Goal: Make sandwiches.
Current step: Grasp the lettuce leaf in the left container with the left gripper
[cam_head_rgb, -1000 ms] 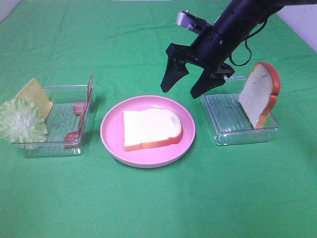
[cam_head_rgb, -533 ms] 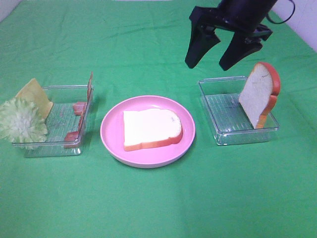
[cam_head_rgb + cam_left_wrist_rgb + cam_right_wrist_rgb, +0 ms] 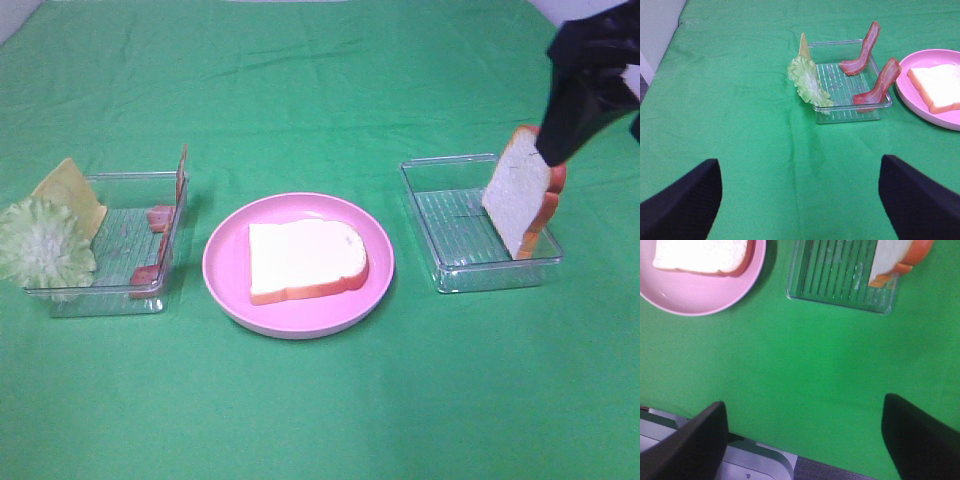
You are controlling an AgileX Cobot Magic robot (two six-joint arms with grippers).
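- Pink plate [image 3: 222, 262]: round, at the middle of the green surface [image 3: 300, 420]; the reference for every entry below.
- Bread slice, first [image 3: 305, 260]: white with orange-red crust, lying flat on the plate (the only sandwich part laid there so far).
- Clear tray, right [image 3: 455, 235]: just to the plate's right, apart from its rim.
- Bread slice, second [image 3: 517, 190]: stands on edge in the right tray, tilted against the wall farthest from the plate.
- Clear tray, left [image 3: 120, 230]: just to the plate's left.
- Bacon strips [image 3: 880, 82]: two, pink-red, propped upright along the left tray's wall nearest the plate.
- Cheese square [image 3: 75, 195]: yellow, leaning at the left tray's end farthest from the plate.
- Lettuce [image 3: 42, 245]: pale green, draped over that same far end, touching the cheese.
- Right pincer [image 3: 802, 402]: released, fingers spread wide with nothing between them; raised well right of the plate, just above the second slice, partly cut off in the high view.
- Left pincer [image 3: 799, 160]: released, fingers wide apart and empty, over bare green cloth well apart from the plate.
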